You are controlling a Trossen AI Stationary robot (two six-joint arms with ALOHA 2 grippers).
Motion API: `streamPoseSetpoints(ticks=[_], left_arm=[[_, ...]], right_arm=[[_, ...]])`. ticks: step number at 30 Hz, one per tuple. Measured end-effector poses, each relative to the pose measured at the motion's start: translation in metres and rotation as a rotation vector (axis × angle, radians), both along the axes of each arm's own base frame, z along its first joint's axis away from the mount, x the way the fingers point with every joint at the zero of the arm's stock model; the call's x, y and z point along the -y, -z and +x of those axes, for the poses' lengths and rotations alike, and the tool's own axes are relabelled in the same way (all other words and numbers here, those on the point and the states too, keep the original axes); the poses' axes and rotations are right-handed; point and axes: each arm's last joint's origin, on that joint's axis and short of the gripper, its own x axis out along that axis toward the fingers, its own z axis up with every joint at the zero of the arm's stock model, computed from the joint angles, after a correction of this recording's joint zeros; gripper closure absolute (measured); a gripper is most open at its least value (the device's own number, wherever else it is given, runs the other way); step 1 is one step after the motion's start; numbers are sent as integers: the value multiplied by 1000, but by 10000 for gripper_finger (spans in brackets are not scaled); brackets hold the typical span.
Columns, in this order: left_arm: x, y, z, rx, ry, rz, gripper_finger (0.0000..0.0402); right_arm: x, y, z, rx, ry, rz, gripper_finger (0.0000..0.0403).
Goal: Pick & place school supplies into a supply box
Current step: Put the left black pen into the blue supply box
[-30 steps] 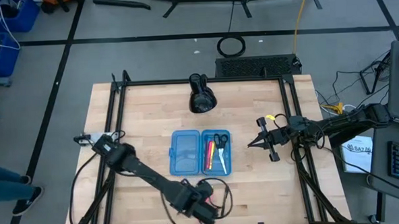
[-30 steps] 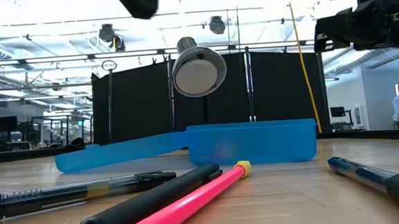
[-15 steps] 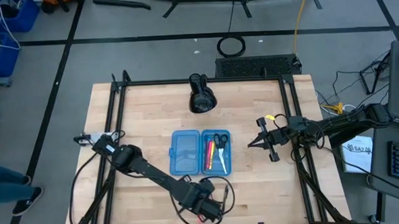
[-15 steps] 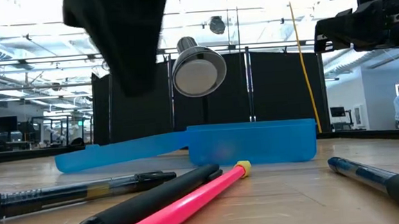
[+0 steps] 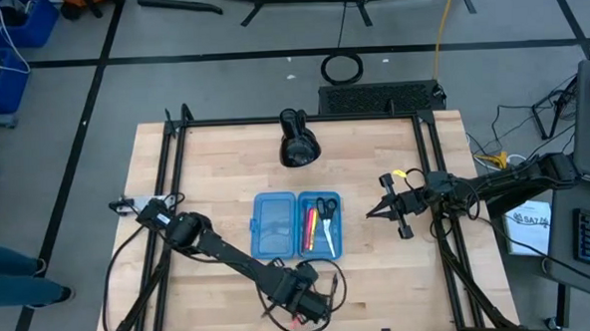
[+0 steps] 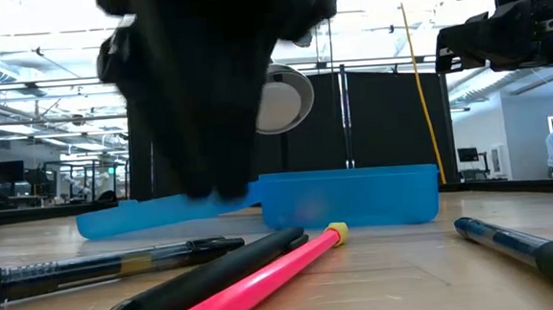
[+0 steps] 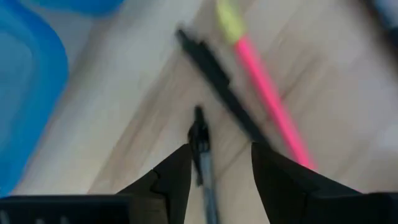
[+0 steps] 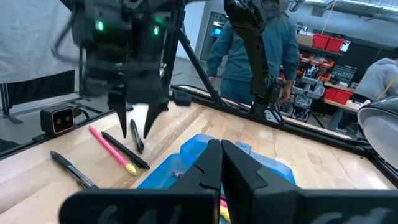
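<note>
The supply box (image 5: 296, 225) lies open on the table, a light-blue case with red and yellow pens (image 5: 313, 227) and black scissors (image 5: 325, 206) in its right half. Near the table's front edge lie loose pens: a pink one (image 7: 267, 99), a black one (image 7: 217, 81), a clear-barrelled one (image 6: 110, 266) and a blue one (image 6: 522, 241). My left gripper (image 7: 219, 152) points down over them, open, with a dark pen (image 7: 202, 162) lying between its fingers, apart from both. My right gripper (image 5: 370, 214) hangs shut, right of the box.
A black dome-shaped lamp (image 5: 296, 145) stands behind the box, toward the far edge. A black frame (image 5: 176, 171) runs along the table's sides. People stand in the room beyond the table (image 8: 249, 43).
My left gripper has come down over the loose pens at the table's front edge and shifted a little toward the far edge. The pens and the box lie as before.
</note>
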Motion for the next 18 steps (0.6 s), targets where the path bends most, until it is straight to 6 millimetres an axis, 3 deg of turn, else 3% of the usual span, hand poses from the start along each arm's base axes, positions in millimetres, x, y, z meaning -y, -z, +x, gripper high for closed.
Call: streamPoseSetpoints(ticks=[5,18], left_arm=[[-4,24,-10,-86,-37,0,231],[-5,39,-8,-31,-8,-5,243]], right_arm=[[0,0,0,0,0,0,403],[0,0,0,-1,0,1,403]])
